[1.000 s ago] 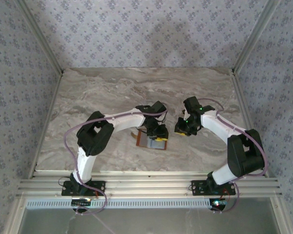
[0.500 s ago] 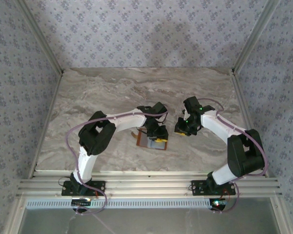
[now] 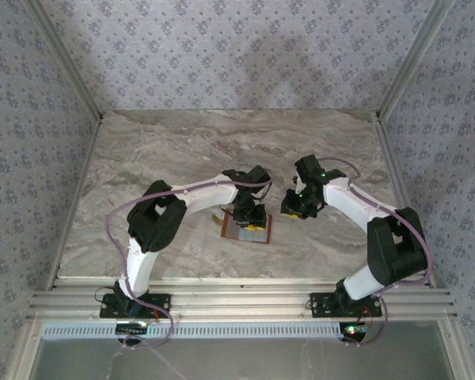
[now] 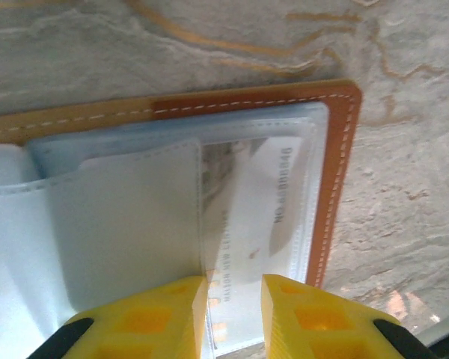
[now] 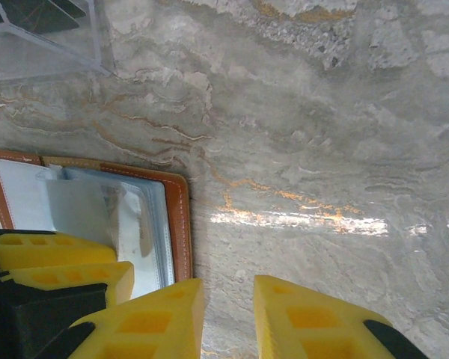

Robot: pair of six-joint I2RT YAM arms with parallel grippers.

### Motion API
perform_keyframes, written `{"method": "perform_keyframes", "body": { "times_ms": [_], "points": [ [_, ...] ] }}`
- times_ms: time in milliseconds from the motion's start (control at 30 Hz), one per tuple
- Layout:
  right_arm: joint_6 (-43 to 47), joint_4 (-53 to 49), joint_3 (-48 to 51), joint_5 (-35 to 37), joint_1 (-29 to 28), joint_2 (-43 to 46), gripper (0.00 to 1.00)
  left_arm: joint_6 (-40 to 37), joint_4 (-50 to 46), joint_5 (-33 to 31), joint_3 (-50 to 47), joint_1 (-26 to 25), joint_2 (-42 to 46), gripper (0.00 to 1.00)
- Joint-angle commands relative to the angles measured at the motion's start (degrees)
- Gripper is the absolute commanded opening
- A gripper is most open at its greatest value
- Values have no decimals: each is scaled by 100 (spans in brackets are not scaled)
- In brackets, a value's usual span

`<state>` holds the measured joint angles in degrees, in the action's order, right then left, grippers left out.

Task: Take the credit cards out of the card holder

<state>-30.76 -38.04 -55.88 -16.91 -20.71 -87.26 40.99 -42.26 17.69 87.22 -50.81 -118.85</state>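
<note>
Brown holder (image 3: 257, 233) lay unfolded mid-table, with bare marble (image 5: 322, 134) beyond its stitched edge. Your left gripper (image 4: 233, 299) stood with jaws narrowly parted over its card (image 4: 262, 217). Your right gripper (image 5: 228, 314), jaws apart and empty, had edged closer.

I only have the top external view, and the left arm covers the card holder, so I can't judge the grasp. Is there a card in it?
Observer: Yes. The left wrist view shows a whitish printed card behind the clear window pocket of the open card holder.
Operator: Where are the left fingers?
Observer: The left gripper straddles the seam between the grey-blue pocket and that window. Its fingers are a narrow gap apart, and I can't tell whether they pinch anything.
Operator: And the right one?
Observer: In the right wrist view, the right gripper is open over bare table, beside the holder's brown edge.
</note>
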Motion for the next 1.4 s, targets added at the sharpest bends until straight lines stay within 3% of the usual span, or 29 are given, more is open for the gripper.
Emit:
{"method": "perform_keyframes", "body": {
  "times_ms": [0, 633, 1167, 1367],
  "points": [
    [13, -164, -177, 28, -68, -88, 26, -157, -573, -470, 110, -35, 30, 28],
    [-44, -244, -378, 50, -317, -214, 29, -334, -1565, -1581, 472, -35, 210, 30],
    [-275, -90, -639, 55, -846, -571, 33, -415, -2276, -2565, 510, 8, 404, 30],
    [-399, 1, -773, 65, -1096, -814, 36, -453, -2230, -2598, 231, 186, 620, 31]
  ]
}}
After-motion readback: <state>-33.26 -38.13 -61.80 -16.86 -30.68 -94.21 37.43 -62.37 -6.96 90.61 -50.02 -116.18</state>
